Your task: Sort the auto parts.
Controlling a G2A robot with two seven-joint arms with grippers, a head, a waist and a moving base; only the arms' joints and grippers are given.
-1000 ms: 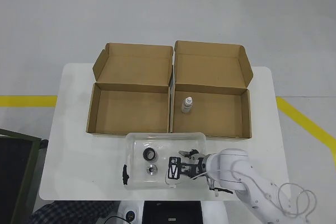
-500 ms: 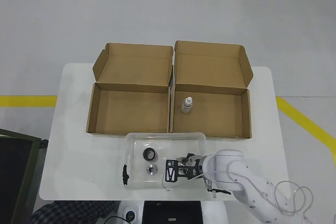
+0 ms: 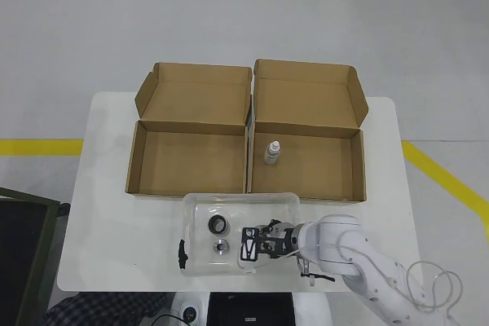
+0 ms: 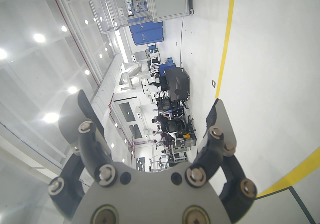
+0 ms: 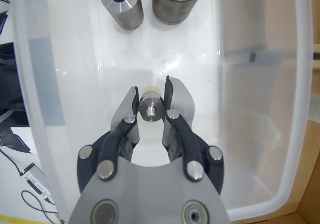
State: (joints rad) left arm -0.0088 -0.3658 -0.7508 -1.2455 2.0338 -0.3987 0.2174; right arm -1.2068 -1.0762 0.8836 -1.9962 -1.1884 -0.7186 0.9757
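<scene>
When you looked down from the top view, the table (image 3: 106, 204) carried two open cardboard boxes side by side, the left box (image 3: 187, 163) and the right box (image 3: 326, 171). The right one held one small white bottle (image 3: 272, 151), upright near its left wall. Just in front of the boxes sat one clear plastic bin (image 3: 240, 196). It had two metal parts in its left half: a linear bearing (image 3: 218, 224) and, nearer the robot, a steel bushing (image 3: 220, 247). The right gripper (image 3: 248, 244) lay low inside the bin, just beside that pair, but from up there you could not tell what its fingers were doing.

The right wrist view gave you what the top view hid. The fingers were pinching one small steel stud (image 5: 149, 107), a short cylinder with its threaded end toward the camera and a cream tip at the far end, over the bin's floor. You could not tell whether it touched that floor. The bearing and bushing stood upright, close together but apart, well ahead of the fingertips. That made three metal parts in the bin.

In the left wrist view, the left gripper (image 4: 150, 100) pointed away from the table into a factory hall, its fingers spread wide.
</scene>
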